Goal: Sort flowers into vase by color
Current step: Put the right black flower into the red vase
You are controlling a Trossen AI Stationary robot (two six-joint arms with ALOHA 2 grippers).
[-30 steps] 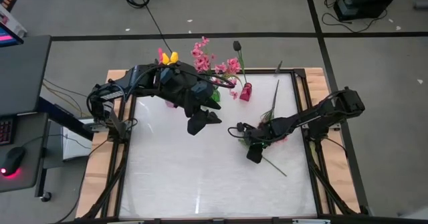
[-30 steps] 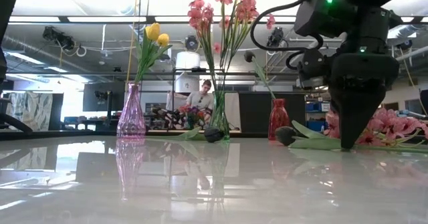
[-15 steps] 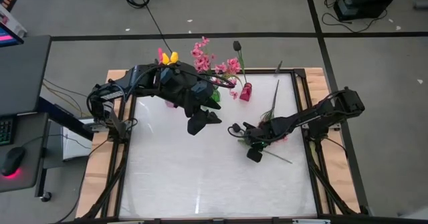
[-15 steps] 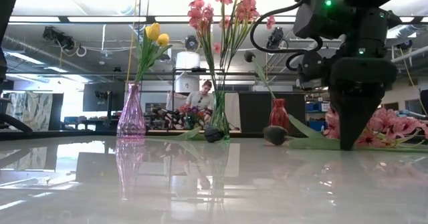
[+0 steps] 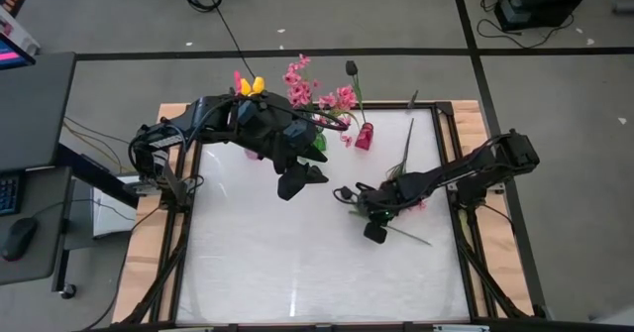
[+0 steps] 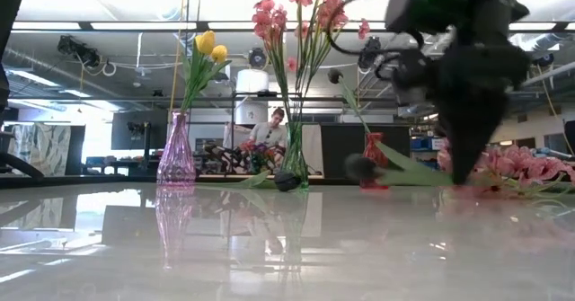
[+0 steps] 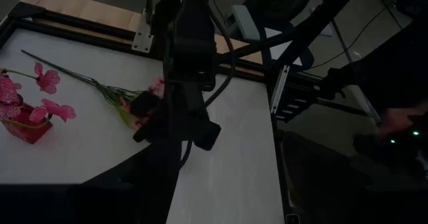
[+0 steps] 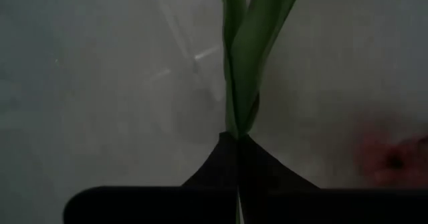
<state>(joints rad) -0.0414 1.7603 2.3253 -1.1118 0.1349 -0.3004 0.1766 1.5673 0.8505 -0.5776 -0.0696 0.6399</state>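
The right gripper (image 5: 377, 216) is pinching its jaws tight on the green stem of a dark tulip (image 6: 363, 166), low over the white table (image 5: 297, 263), just in front of the red vase (image 5: 364, 137). Pink blossom sprays (image 6: 530, 168) are lying beside it. The left gripper (image 5: 302, 180) is hovering near the pink vase (image 6: 176, 152) of yellow tulips (image 6: 211, 46), jaws spread wide.

floor (image 5: 327, 15): grey, cables — desk (image 5: 35, 164): dark, left of table — ceiling lights (image 6: 108, 27): bright strips — seated person (image 6: 269, 132) behind
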